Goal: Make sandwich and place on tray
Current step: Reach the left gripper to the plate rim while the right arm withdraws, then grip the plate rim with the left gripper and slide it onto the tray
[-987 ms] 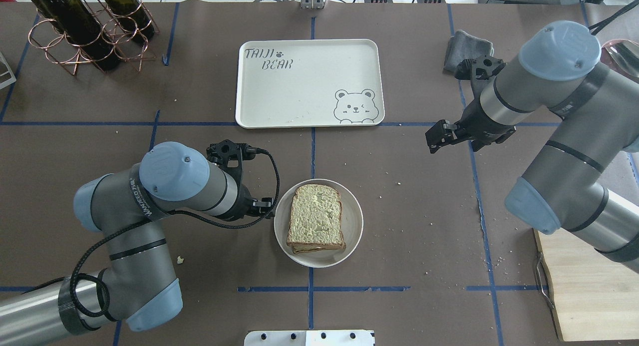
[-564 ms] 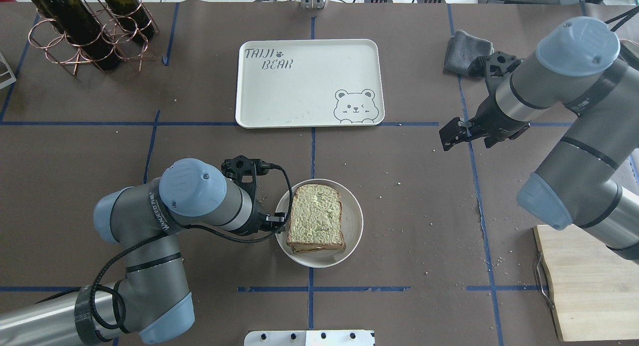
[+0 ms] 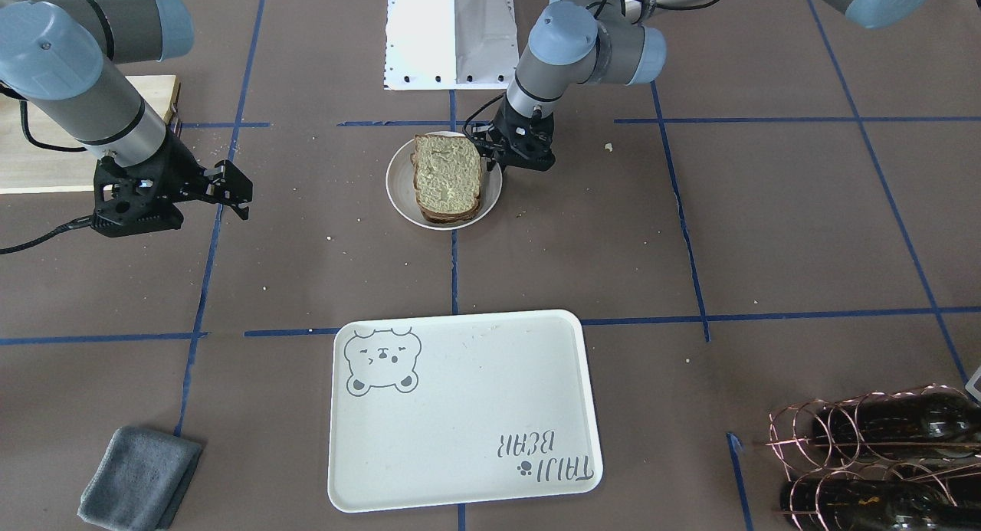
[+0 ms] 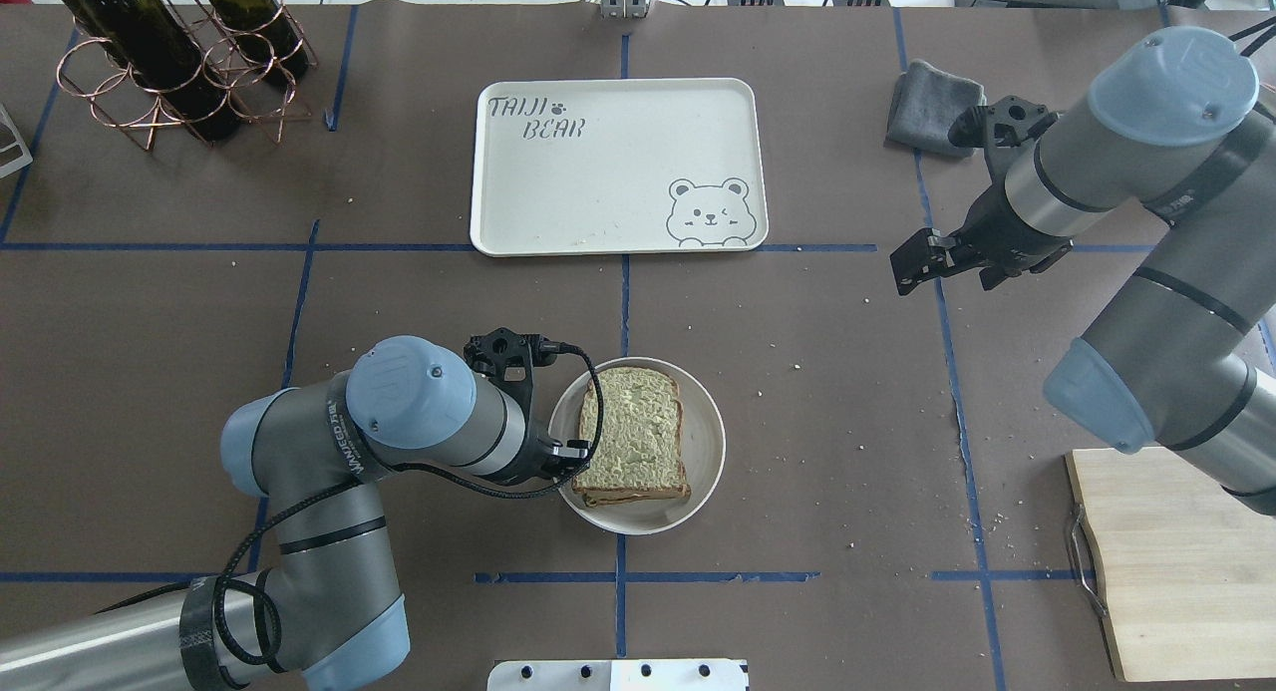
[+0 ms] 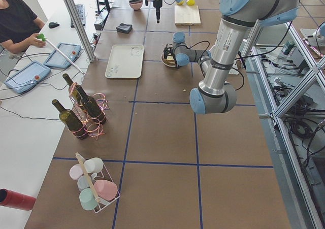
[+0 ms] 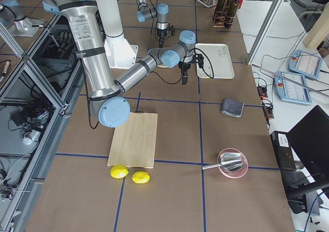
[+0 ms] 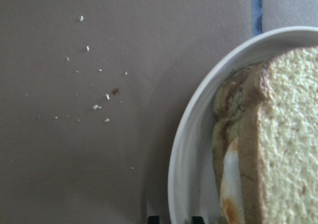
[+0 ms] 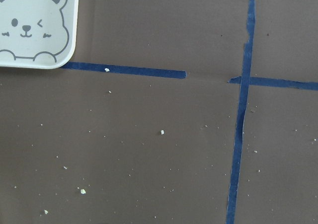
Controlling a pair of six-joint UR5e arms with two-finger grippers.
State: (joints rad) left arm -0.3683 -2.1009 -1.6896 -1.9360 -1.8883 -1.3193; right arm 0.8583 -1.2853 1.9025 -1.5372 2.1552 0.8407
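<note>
The sandwich [image 4: 635,434] sits on a small white plate [image 4: 710,442] near the robot, in the middle of the table. A bit of the egg [image 7: 229,182] shows between the two slices. The left gripper [image 4: 570,450] is low at the plate's left edge, with one finger on each side of the rim; if they pinch it, I cannot tell. The tray [image 4: 598,172] lies on the far side, well apart from the plate. The right gripper [image 4: 905,265] hangs over the table at the right, its fingers spread apart.

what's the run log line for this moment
sandwich: assembled, on plate | tray: sandwich not yet on it | left hand: straddling plate rim, grip unclear | right hand: open, holding nothing, over table
</note>
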